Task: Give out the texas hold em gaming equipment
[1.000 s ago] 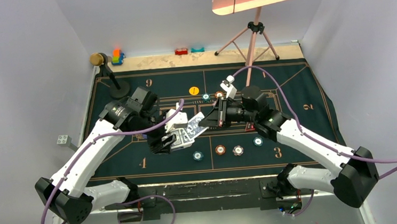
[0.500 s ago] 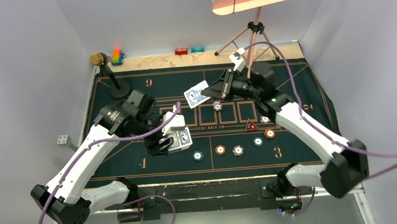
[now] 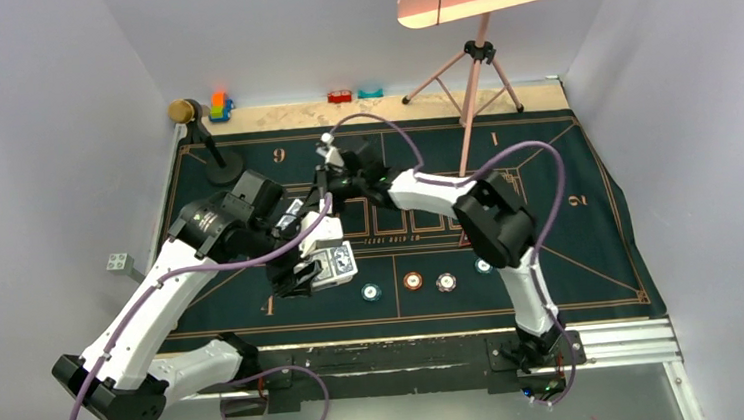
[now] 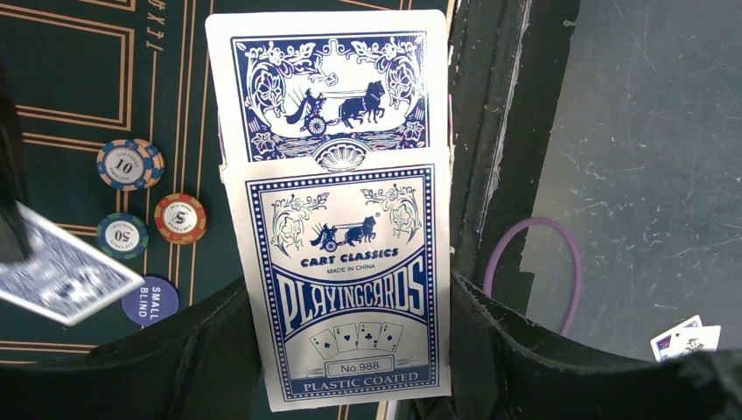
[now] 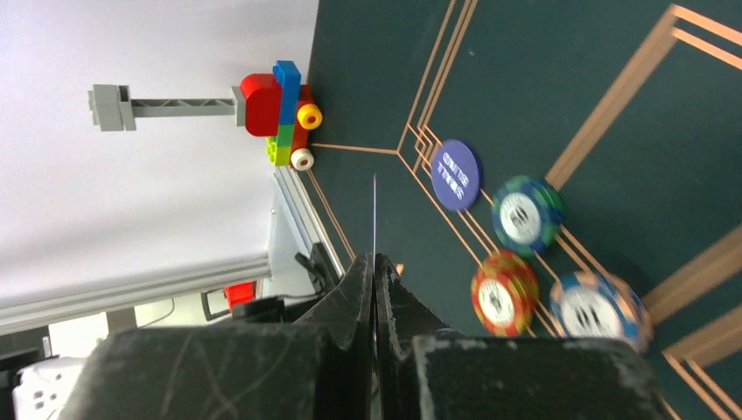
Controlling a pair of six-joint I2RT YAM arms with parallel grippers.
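Note:
My left gripper (image 4: 350, 289) is shut on a blue and white box of playing cards (image 4: 346, 271), with cards (image 4: 328, 96) sticking out of its open top. From above, the box (image 3: 332, 265) hangs over the left half of the mat. My right gripper (image 5: 374, 262) is shut on a single card (image 5: 374, 214), seen edge-on as a thin line. That card (image 4: 66, 276) shows its blue back at the left of the left wrist view. Beneath lie three chips (image 5: 525, 214) and a dark-blue button (image 5: 457, 175). More chips (image 3: 413, 281) sit near the front.
The green felt mat (image 3: 572, 254) covers the table. A microphone stand (image 3: 213, 147) is at the back left and a tripod (image 3: 472, 72) at the back right. Toy blocks (image 3: 219, 107) line the far edge. A loose card (image 4: 687, 337) lies off the table.
My right arm has swung from the back right across to the left, carrying the single card to just behind the left gripper. The left gripper still holds the box, barely moved.

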